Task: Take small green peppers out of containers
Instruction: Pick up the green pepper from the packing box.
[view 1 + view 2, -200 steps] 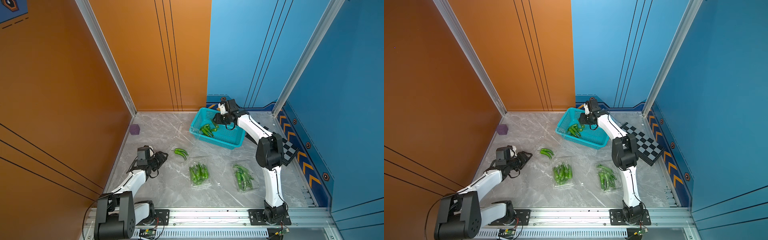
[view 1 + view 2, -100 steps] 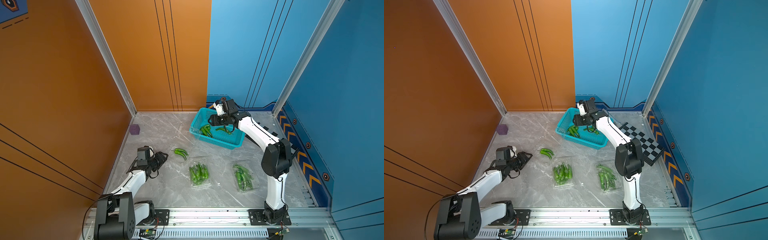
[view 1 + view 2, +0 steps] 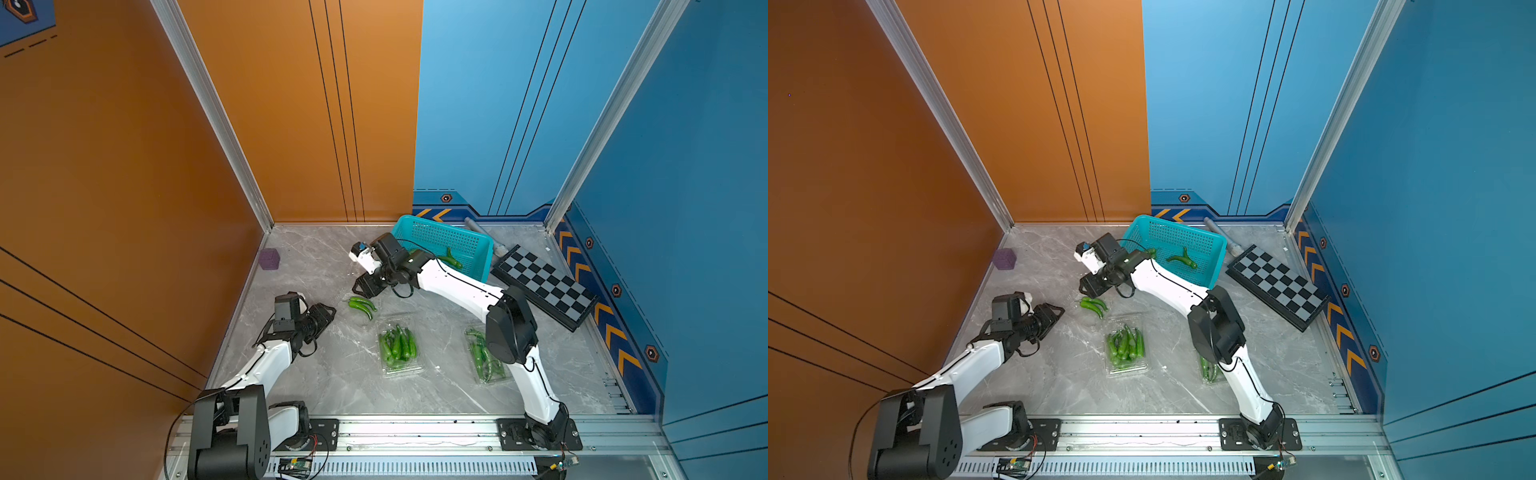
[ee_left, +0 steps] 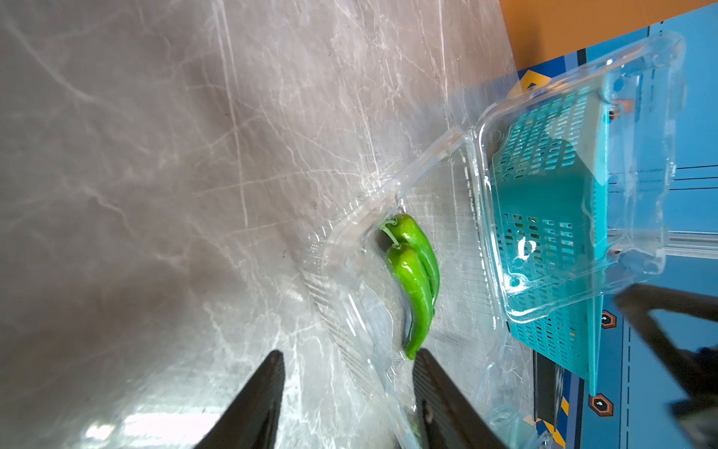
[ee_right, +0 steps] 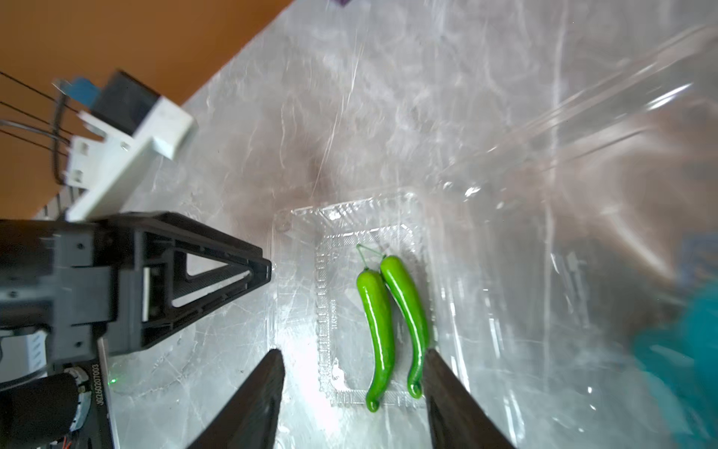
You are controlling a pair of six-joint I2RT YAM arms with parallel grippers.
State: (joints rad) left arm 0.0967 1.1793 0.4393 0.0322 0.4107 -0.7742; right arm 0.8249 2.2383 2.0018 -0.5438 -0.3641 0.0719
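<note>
The right gripper (image 5: pixel 353 350) hangs spread and empty over the open tray (image 5: pixel 295 287). Its two peppers (image 5: pixel 377 318) lie side by side beneath the claw, nearer one finger than the other, untouched. The left gripper (image 3: pixel 330 311), also spread, has its tips at that tray's rim, toward the table's (image 3: pixel 374 395) left edge. There are three trays in all: the second tray (image 3: pixel 409 370) and third tray (image 3: pixel 498 376), nearer the front edge, hold heaps too dense to count. One basket (image 3: pixel 449 237) at the far edge holds at least two more.
</note>
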